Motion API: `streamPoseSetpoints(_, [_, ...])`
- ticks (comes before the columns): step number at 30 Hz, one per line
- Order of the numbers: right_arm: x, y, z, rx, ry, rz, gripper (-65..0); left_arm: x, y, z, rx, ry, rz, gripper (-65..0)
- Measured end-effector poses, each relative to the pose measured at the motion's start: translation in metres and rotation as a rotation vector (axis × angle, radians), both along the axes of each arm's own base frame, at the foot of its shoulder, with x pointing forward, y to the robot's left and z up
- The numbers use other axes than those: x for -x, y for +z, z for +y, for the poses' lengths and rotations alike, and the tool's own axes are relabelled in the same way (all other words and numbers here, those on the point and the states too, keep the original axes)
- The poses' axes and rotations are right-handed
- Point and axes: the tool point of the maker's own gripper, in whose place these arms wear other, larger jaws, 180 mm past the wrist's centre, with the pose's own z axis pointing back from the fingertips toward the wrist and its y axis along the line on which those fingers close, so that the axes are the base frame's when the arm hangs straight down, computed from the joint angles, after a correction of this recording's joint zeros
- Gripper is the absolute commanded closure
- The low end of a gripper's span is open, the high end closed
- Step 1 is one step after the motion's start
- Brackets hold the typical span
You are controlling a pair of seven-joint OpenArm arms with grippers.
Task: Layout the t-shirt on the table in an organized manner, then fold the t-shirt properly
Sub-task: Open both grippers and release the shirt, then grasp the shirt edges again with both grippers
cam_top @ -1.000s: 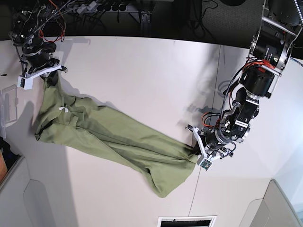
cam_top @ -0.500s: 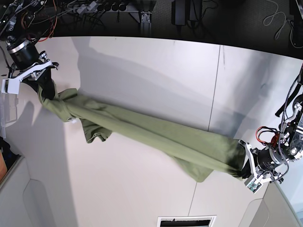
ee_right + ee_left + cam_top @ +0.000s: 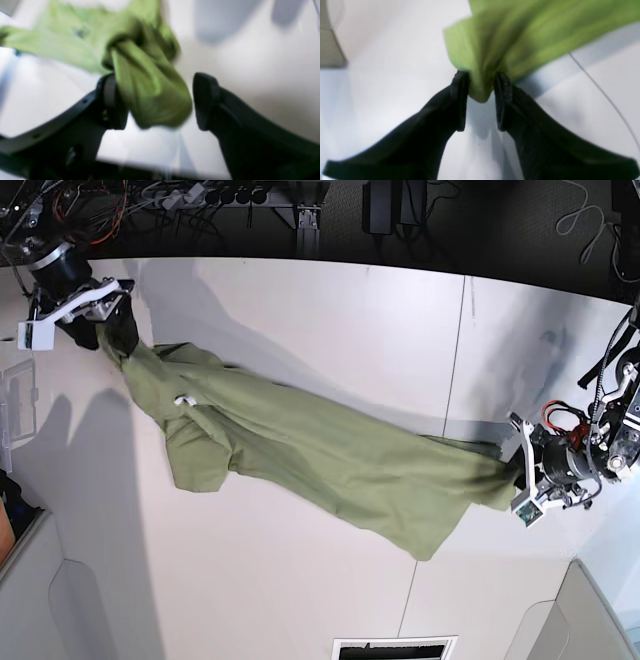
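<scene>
The olive-green t-shirt (image 3: 320, 455) stretches as a long rumpled band across the white table (image 3: 330, 310), from far left to near right, its white tag (image 3: 182, 399) showing near the left end. My right gripper (image 3: 118, 325) is at the shirt's far-left end. In the right wrist view it (image 3: 155, 100) is open wide, with a bunch of the t-shirt (image 3: 150, 95) loose between the fingers. My left gripper (image 3: 518, 475) is at the near-right end. Its jaws (image 3: 481, 85) stand parted with a fold of the t-shirt (image 3: 520, 30) still between the tips.
Grey bins sit at the near corners (image 3: 595, 620) (image 3: 50, 600), one also showing in the left wrist view (image 3: 330, 50). A clear plastic piece (image 3: 18, 405) lies at the left edge. Cables (image 3: 200, 195) run behind the table. A thin dark seam (image 3: 462, 360) crosses the tabletop.
Both grippers went from shut to parted. The taut, lifted shirt has slackened and spread lower onto the table. The arm on the base view's left moved farther back.
</scene>
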Motion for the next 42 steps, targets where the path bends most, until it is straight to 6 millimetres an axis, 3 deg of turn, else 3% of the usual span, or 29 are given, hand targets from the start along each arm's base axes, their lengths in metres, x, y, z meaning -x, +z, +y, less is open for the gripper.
streamPoseSetpoints(3, [0.018, -0.012, -0.007, 0.045, -0.011, 0.058, -38.6, 0.012, -0.013, 0.005, -0.021, -0.008, 0.007, -21.5])
streamPoseSetpoints(11, [0.026, -0.003, -0.047, 0.102, -0.116, 0.052, -38.6, 0.012, -0.019, 0.002, -0.025, 0.009, 0.001, -21.5])
streamPoseSetpoints(14, [0.027, 0.009, -0.061, 0.071, -0.161, 0.01, -38.6, 0.005, -0.008, 0.012, -0.022, 0.047, -0.023, -21.5])
streamPoseSetpoints(18, [0.032, 0.024, -0.075, 0.032, -0.206, -0.041, -38.6, -0.007, 0.025, 0.04, 0.034, 0.139, -0.094, -21.5])
streamPoseSetpoints(21, [0.026, 0.034, -0.071, -0.011, -0.197, -0.095, -38.5, -0.007, 0.041, 0.048, 0.101, 0.162, -0.118, -21.5])
streamPoseSetpoints(25, [0.0, 0.05, -0.066, -0.031, -0.175, -0.18, -38.5, -0.012, 0.05, 0.032, 0.219, 0.154, -0.133, -21.5])
streamPoseSetpoints(29, [-0.015, 0.06, -0.062, -0.043, -0.164, -0.229, -38.5, -0.014, 0.036, -0.001, 0.281, 0.112, -0.119, -21.5])
streamPoseSetpoints(31, [-0.027, 0.06, -0.052, -0.038, -0.136, -0.236, -38.5, -0.014, 0.024, -0.019, 0.291, 0.09, -0.113, -21.5])
streamPoseSetpoints(34, [-0.06, 0.064, -0.02, -0.023, -0.055, -0.278, -38.5, -0.019, 0.013, -0.037, 0.285, 0.078, -0.13, -21.5])
streamPoseSetpoints(39, [-0.085, 0.044, 0.052, 0.026, 0.094, -0.227, -38.5, -0.038, 0.009, -0.041, 0.293, 0.146, -0.169, -21.5])
streamPoseSetpoints(42, [-0.101, 0.04, 0.077, 0.102, 0.104, -0.223, -38.5, -0.049, 0.0, -0.049, 0.318, 0.165, -0.16, -21.5])
